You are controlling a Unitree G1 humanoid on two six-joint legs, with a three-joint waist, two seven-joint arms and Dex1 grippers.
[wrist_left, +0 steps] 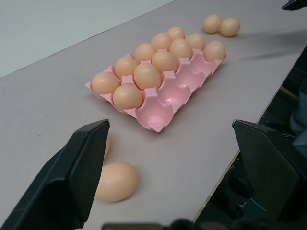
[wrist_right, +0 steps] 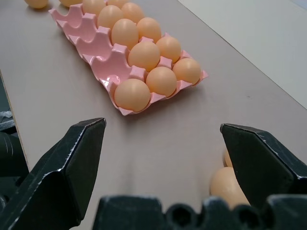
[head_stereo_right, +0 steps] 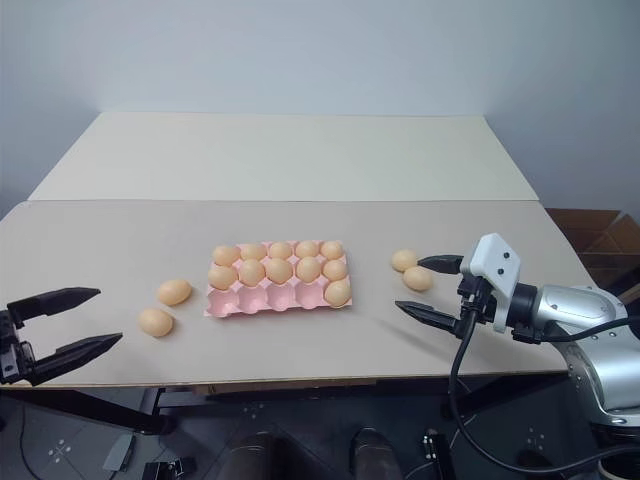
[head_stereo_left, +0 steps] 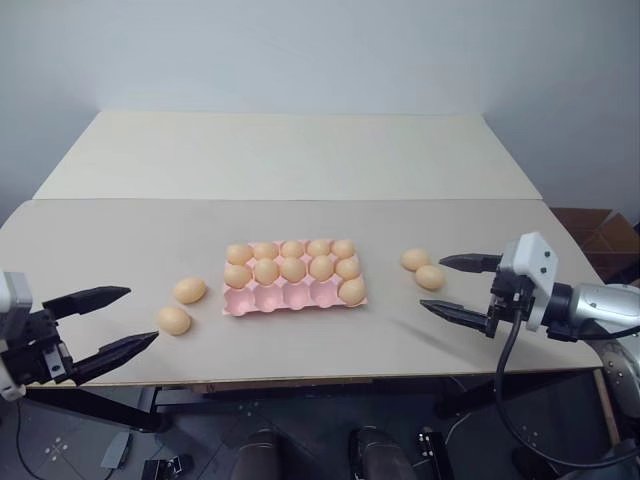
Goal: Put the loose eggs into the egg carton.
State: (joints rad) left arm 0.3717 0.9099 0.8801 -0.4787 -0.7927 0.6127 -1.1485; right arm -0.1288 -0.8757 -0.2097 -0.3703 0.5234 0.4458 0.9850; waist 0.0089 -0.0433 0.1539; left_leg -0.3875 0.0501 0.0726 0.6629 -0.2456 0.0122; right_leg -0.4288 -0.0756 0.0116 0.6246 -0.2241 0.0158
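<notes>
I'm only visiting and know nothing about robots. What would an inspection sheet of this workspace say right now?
Surface: beige table, two boards butted together.
Job's things: pink egg carton holds eleven eggs; four near-row cups empty. Two loose eggs on its left, two loose eggs on its right, all on the table.
Clutter: nothing seen.
Grippers: left gripper and right gripper, jaws open, holding nothing.
Cables: black cable hanging from the right arm.
Surroundings: plain wall; cardboard box beside the table.

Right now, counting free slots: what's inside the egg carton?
The egg carton holds eleven eggs: five in the far row, five in the middle row and one near-row egg at its right end. Four near cups are empty. The cup bottoms under the eggs are covered.
</notes>
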